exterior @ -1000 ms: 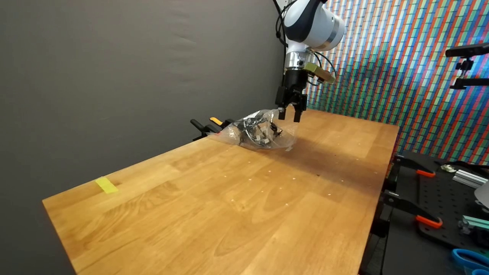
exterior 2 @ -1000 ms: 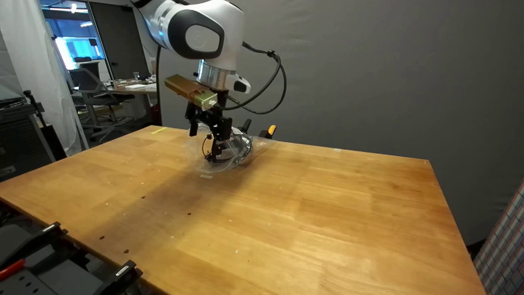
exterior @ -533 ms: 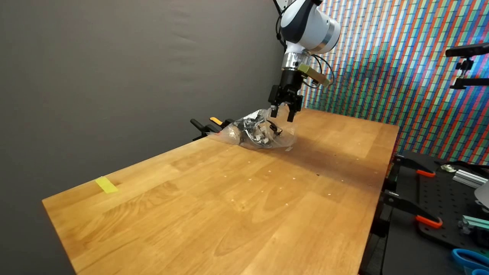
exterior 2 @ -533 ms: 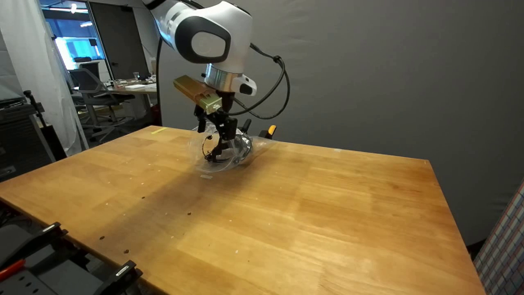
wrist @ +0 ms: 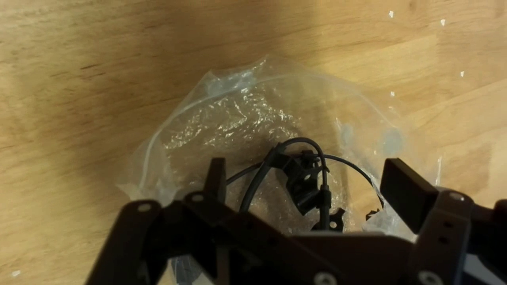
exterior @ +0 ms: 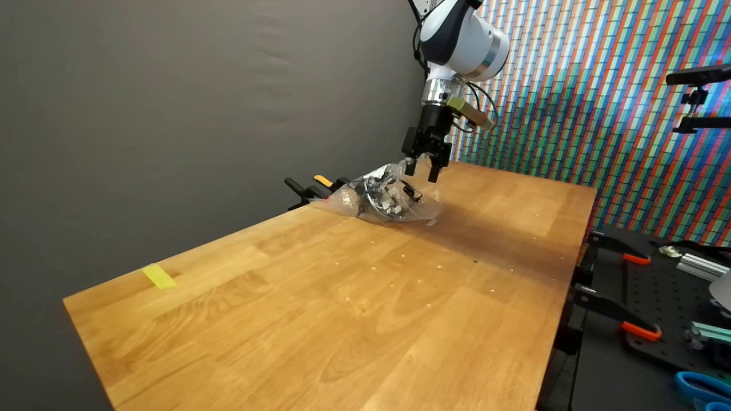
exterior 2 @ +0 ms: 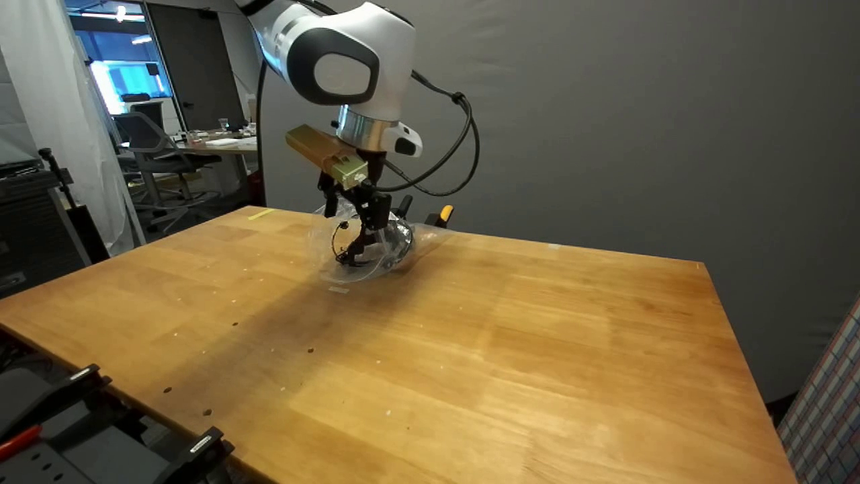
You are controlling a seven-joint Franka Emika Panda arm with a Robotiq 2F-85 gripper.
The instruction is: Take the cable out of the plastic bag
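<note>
We see the clear plastic bag (wrist: 237,114) lying on the wooden table (exterior 2: 537,370), near its edge, with the cable (wrist: 254,183) inside it, a dark tangle in both exterior views. The bag's narrow end reaches the table's edge just beside black clamp handles (exterior: 296,187), one of them tipped with yellow. Over the wider end we find the gripper (exterior: 422,172), pointing down at a slight tilt and spread wide, the two fingers (wrist: 408,194) well apart. Between them, in the wrist view, we make out loops of the cable and a black bracket-like piece (wrist: 296,186), surrounded by crinkled film. Whether the fingertips touch that film we cannot fairly tell, the plastic being so clear. In an exterior view, yellow tape (exterior: 159,276) lies by the table's edge, well apart from the bag.
</note>
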